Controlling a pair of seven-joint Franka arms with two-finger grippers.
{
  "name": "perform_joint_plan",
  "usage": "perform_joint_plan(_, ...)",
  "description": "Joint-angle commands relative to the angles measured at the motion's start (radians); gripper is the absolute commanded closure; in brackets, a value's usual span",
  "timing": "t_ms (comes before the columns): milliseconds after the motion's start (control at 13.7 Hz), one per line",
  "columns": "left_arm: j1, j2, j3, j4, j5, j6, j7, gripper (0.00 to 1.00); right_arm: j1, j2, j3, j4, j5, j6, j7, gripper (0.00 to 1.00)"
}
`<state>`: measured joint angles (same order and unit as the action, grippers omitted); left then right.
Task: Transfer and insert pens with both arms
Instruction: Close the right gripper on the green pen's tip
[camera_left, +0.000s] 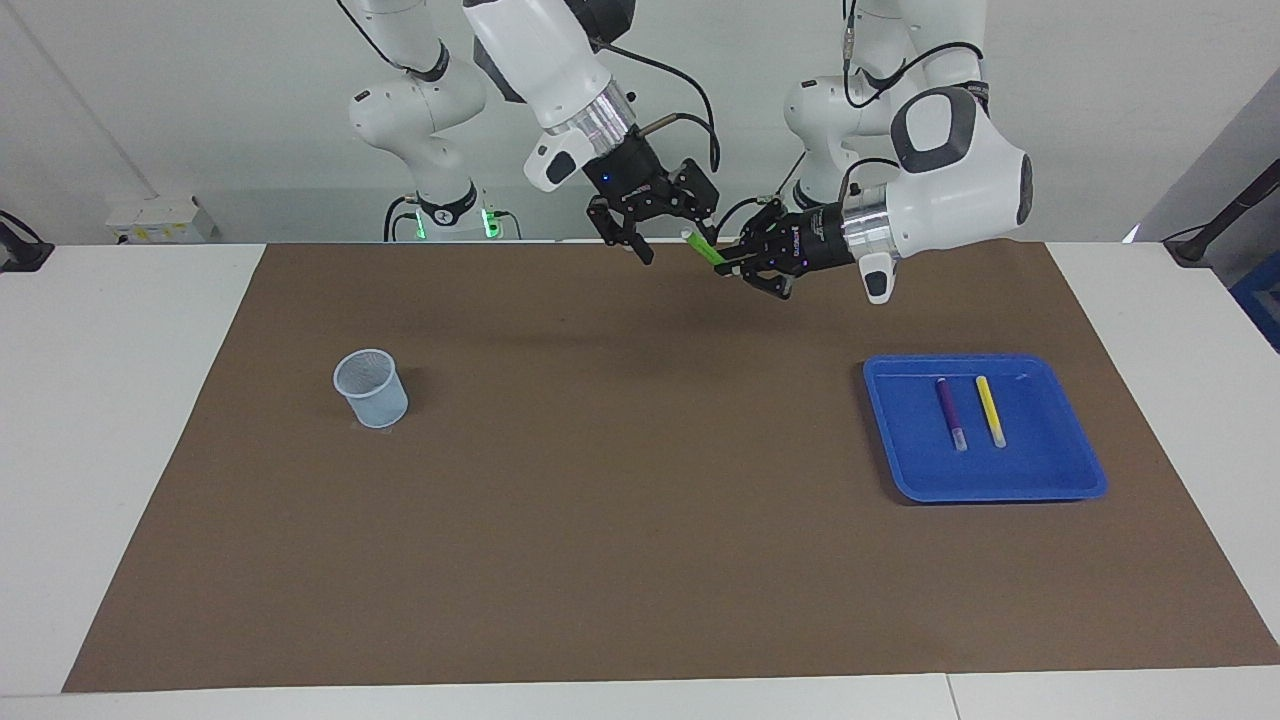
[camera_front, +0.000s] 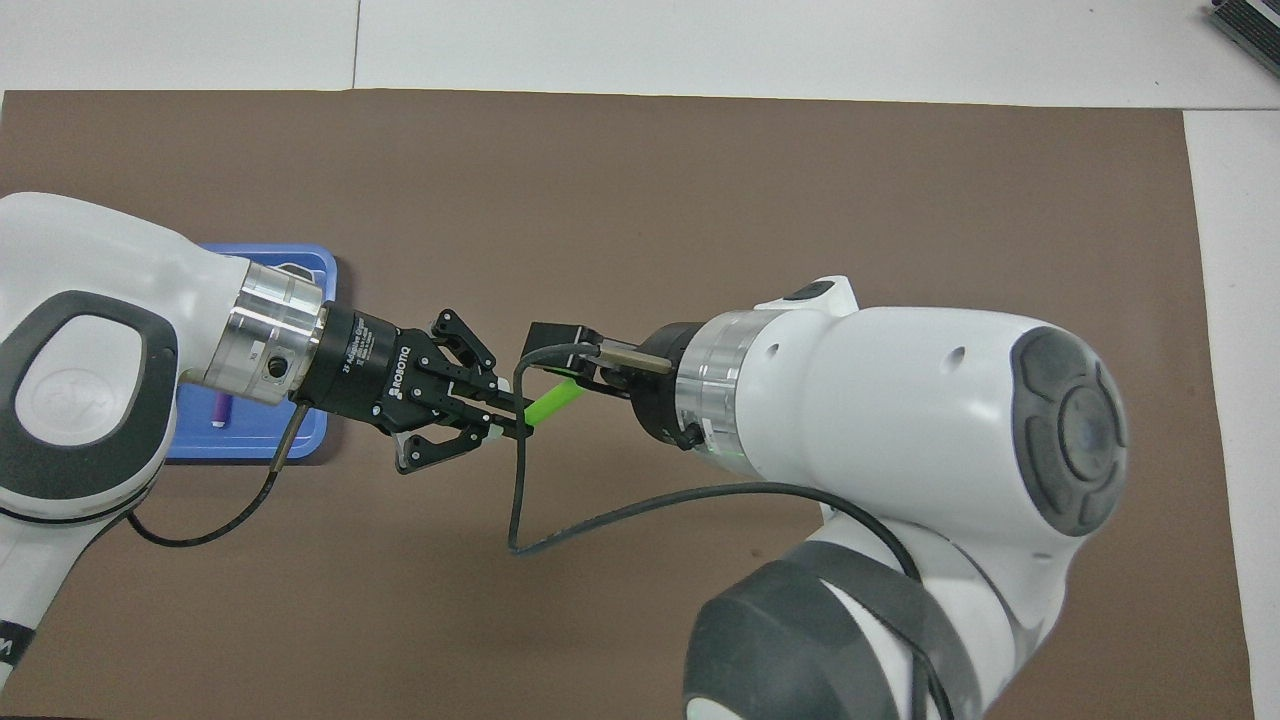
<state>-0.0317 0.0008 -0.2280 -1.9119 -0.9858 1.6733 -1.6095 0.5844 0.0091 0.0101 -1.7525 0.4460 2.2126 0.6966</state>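
— What colour is the pen (camera_left: 706, 250) up in the air?
— Bright green. The other two pens are purple (camera_left: 950, 411) and yellow (camera_left: 990, 410).
— And the tray (camera_left: 1050, 478)?
— Blue. The cup (camera_left: 371, 388) is pale blue with a mesh pattern.
— The mat (camera_left: 640, 540)?
— Brown, on a white table (camera_left: 110, 400). The arms (camera_front: 900, 400) are white and grey with black grippers (camera_left: 668, 212).
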Motion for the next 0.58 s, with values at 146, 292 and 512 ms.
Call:
perform_joint_plan(146,-0.005,-0.038,0.013,-0.036,-0.027,-0.009,-0.015,1.00,0.014,-0.026,-0.001,-0.033,0.022,0.010,0.015,0.10)
perform_joint_plan(292,-0.005,-0.038,0.012,-0.036,-0.027,-0.007,-0.015,1.00,0.014,-0.032,-0.001,-0.045,0.022,0.012,0.012,0.22)
perform_joint_plan(512,-0.007,-0.038,0.012,-0.036,-0.027,-0.001,-0.015,1.00,0.015,-0.037,0.011,-0.051,0.020,0.012,0.015,0.39)
